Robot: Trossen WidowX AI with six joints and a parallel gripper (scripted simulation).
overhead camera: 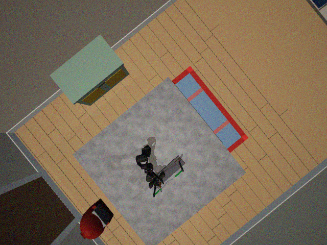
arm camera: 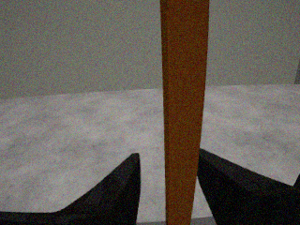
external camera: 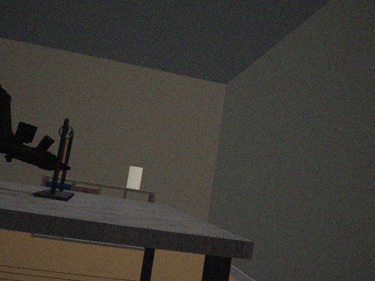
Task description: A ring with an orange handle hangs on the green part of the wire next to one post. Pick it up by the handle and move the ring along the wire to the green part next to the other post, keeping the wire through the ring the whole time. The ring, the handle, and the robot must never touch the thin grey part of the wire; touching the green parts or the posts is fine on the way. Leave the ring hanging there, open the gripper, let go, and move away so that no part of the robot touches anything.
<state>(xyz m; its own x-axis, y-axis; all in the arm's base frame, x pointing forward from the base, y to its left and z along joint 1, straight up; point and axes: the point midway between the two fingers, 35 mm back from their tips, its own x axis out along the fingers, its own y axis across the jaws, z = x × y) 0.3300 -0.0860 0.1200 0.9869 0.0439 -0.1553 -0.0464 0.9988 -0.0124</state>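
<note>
The orange handle [overhead camera: 160,185] [external camera: 64,151] [arm camera: 185,84] hangs upright below the thin ring [external camera: 59,132], which is at the top of the posts in the exterior view. In the top view the handle is beside the green part [overhead camera: 157,192] next to the lower-left post [overhead camera: 154,191]. The other green part [overhead camera: 179,173] is by the far post [overhead camera: 181,166], with thin grey wire [overhead camera: 168,182] between. My gripper [external camera: 68,167] [arm camera: 166,157] is partly open. The handle stands between its fingers, near the right one, with a clear gap to the left one. How the wire passes through the ring is too small to tell.
The dark base plate [overhead camera: 171,170] [external camera: 68,196] carries both posts on the grey table [overhead camera: 126,131] [external camera: 136,214]. The posts stand very close to my gripper in the exterior view. A green cabinet [overhead camera: 87,68] and a red chair [overhead camera: 92,225] are beyond the table.
</note>
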